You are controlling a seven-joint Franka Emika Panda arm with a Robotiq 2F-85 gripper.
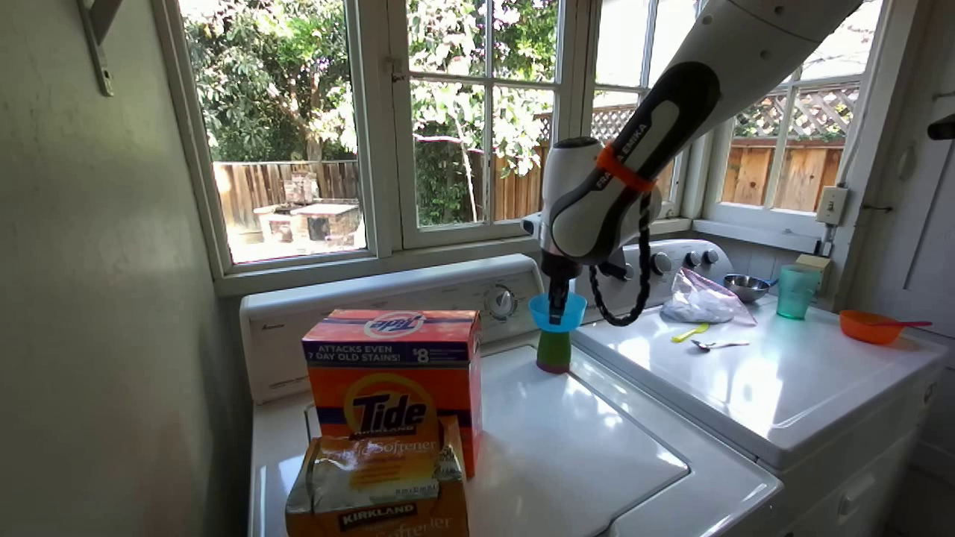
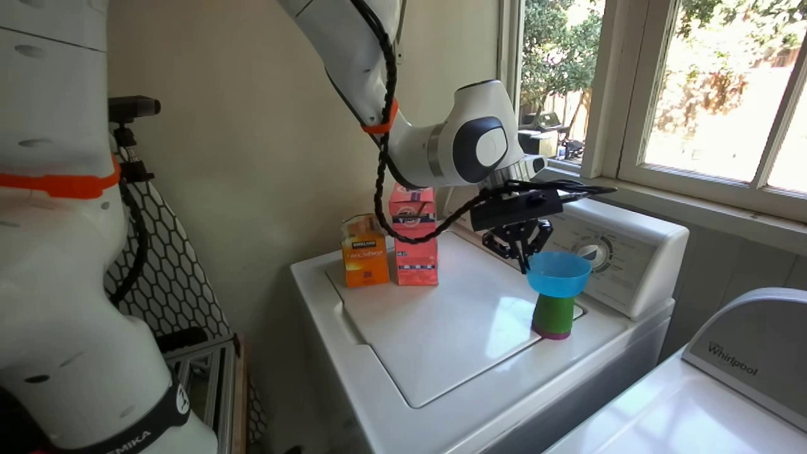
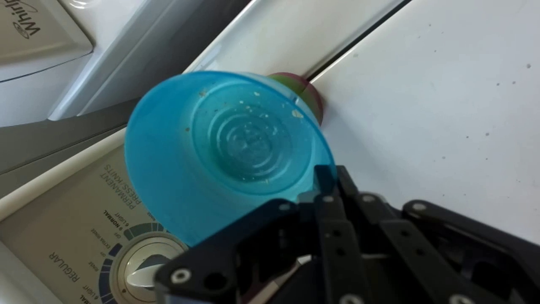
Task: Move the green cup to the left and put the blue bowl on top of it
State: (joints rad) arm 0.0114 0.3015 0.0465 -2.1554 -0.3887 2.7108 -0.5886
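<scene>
The green cup (image 1: 553, 347) stands on the washer lid near the control panel, also in an exterior view (image 2: 553, 316). It is wider at its base, where a purple edge shows. The blue bowl (image 1: 574, 312) is directly above it and seems to rest on its top, also in an exterior view (image 2: 561, 275). In the wrist view the bowl (image 3: 249, 139) hides most of the cup (image 3: 311, 101). My gripper (image 3: 335, 171) is shut on the bowl's rim, one finger inside and one outside. It also shows in both exterior views (image 1: 556, 317) (image 2: 524, 268).
A Tide box (image 1: 395, 388) and a Kirkland box (image 1: 377, 485) stand on the washer (image 2: 466, 328). The control panel (image 2: 621, 258) is close behind the cup. On the neighbouring machine are a teal cup (image 1: 795, 292), an orange bowl (image 1: 865, 328), a plastic bag (image 1: 701, 302) and spoons.
</scene>
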